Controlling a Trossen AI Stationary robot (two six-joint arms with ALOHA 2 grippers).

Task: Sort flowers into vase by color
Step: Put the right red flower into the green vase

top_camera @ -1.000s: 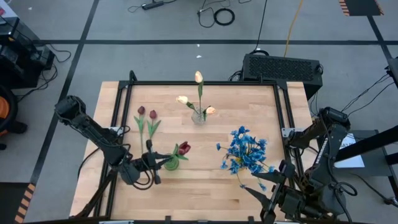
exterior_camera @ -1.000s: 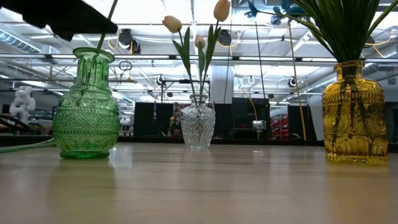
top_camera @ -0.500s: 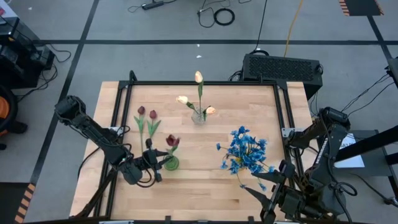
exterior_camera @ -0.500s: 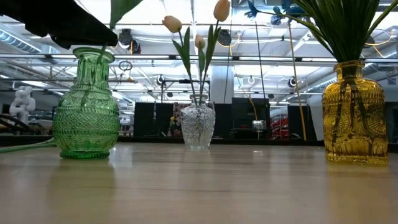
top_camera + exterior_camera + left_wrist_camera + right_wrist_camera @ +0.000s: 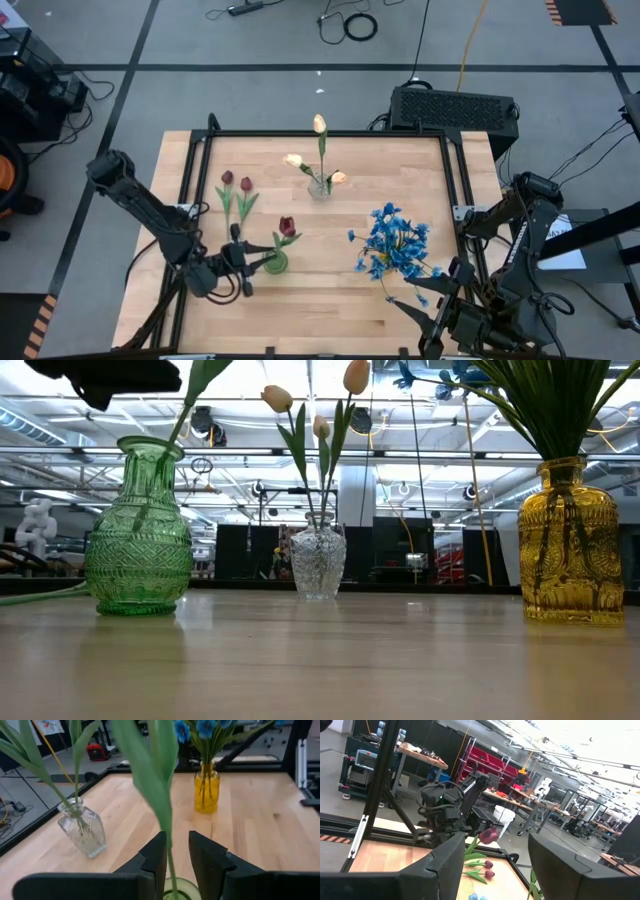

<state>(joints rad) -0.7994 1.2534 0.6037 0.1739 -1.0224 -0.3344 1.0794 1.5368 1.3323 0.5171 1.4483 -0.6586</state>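
A dark red tulip [image 5: 287, 226] stands with its stem in the green vase [image 5: 277, 262], leaning on the rim [image 5: 150, 445]. My left gripper [image 5: 177, 862] is open just above the vase mouth [image 5: 179, 895], a finger on either side of the stem [image 5: 171, 865]. Two more red tulips [image 5: 236, 192] lie flat on the table behind it. Cream tulips [image 5: 318, 160] stand in the clear vase [image 5: 318, 560]. Blue flowers [image 5: 392, 243] fill the yellow vase [image 5: 570, 540]. My right gripper [image 5: 495, 870] waits open over the table's near right corner [image 5: 428, 298]. My left gripper comes level from the table's left side, its fingers across the upright stem [image 5: 172, 872] just above the vase mouth. The stem runs close by one finger [image 5: 157, 857]. I cannot tell whether it touches it.
A black frame [image 5: 330, 133] runs around the wooden table. The three vases stand apart, with bare wood [image 5: 330, 300] between them and along the near edge. A black box [image 5: 455, 108] sits beyond the far right corner.
My left gripper has risen a little above the green vase. The red tulip's bloom has swung from the right of the vase toward the far side, so the stem stands steeper in the vase.
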